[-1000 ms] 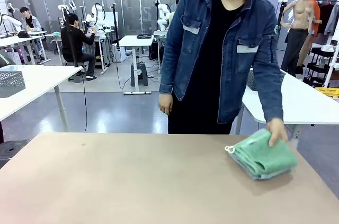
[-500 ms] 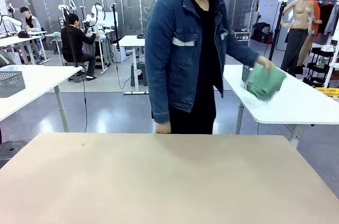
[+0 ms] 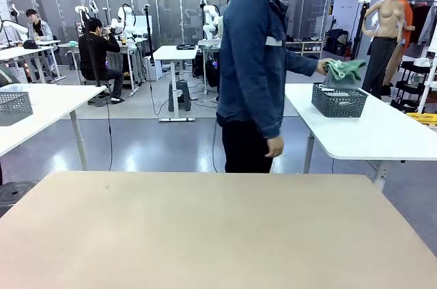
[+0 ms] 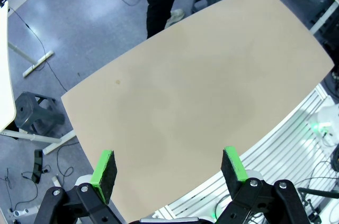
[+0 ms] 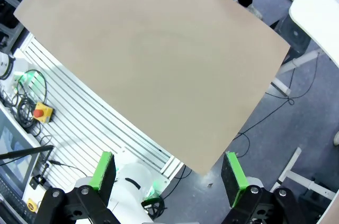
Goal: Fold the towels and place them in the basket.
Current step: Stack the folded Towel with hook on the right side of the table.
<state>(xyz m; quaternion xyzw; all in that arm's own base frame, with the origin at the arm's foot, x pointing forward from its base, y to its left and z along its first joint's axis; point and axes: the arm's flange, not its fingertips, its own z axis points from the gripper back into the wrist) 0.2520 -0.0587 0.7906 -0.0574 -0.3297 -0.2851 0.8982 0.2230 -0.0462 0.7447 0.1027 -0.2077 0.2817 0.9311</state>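
Observation:
Across the room, the person in a denim jacket holds the folded green towels in one hand just above the dark grey mesh basket, which stands on a white table behind the beige work table. High above the beige table my left gripper hangs open with nothing between its green pads. My right gripper is open too and holds nothing, looking down on the beige table from above.
The white side table with the basket stands at the right behind the work table. Another white table with a grey basket is at the left. A dark stool sits on the floor beside the work table.
The person picked the folded green towels off the beige table's right side, turned away, and carried them to the basket on the white table behind. Both grippers stayed open and still.

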